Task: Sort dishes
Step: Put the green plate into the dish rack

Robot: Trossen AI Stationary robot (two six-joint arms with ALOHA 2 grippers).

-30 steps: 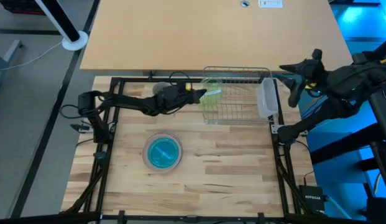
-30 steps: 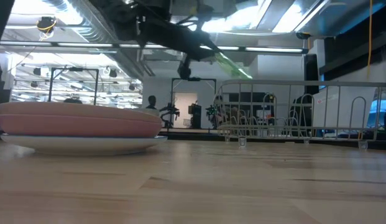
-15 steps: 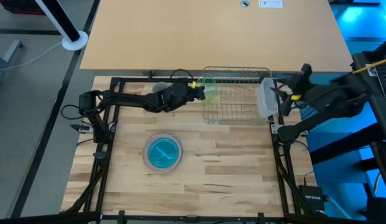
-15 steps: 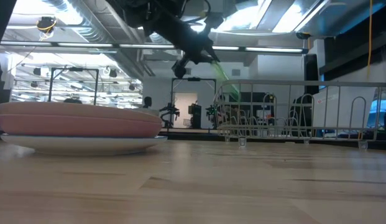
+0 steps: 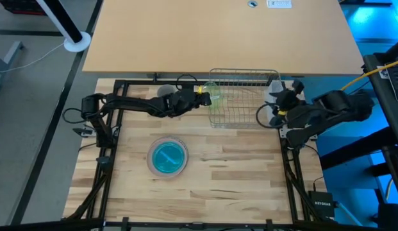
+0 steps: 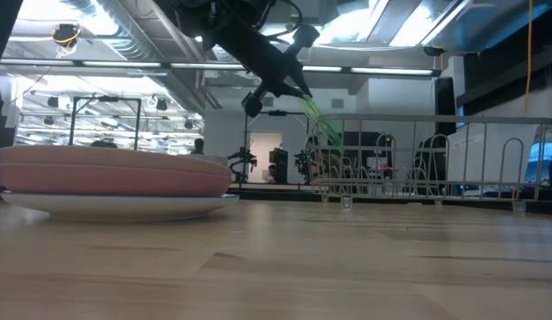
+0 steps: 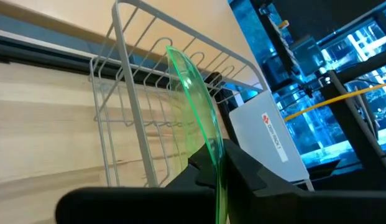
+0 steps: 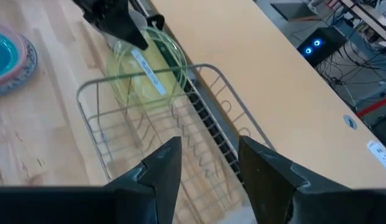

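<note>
The green plate [image 7: 196, 106] stands nearly on edge over the left end of the wire dish rack [image 5: 245, 101], with my left gripper [image 5: 200, 97] shut on it. From the low view, the green plate [image 6: 322, 120] slants down behind the rack's top wire. A pink plate on a white one [image 6: 107, 182] forms a stack [image 5: 168, 156] at the table's near left. A small grey cup [image 5: 164, 90] shows partly behind my left arm. My right gripper [image 8: 208, 168] hovers open above the rack's right end, touching nothing. My left gripper pinches the green plate's rim [image 7: 216, 163] between its two fingers, one on each face. The fingers reach in from the table's left, slanting a little downward. The plate is steeply tilted with its far edge among the rack's wires; whether it touches them I cannot tell.
A translucent tub [image 5: 273, 108] stands against the rack's right end, under my right arm. A bare tan board [image 5: 218, 32] lies beyond the rack's far side. Bare wooden table top [image 5: 237, 173] stretches to the right of the plate stack.
My left gripper has tipped downward in place, turning the green plate from a flatter slant to nearly on edge at the rack's left end. My right arm has come down and in from the table's right edge toward the rack's right end, staying open.
</note>
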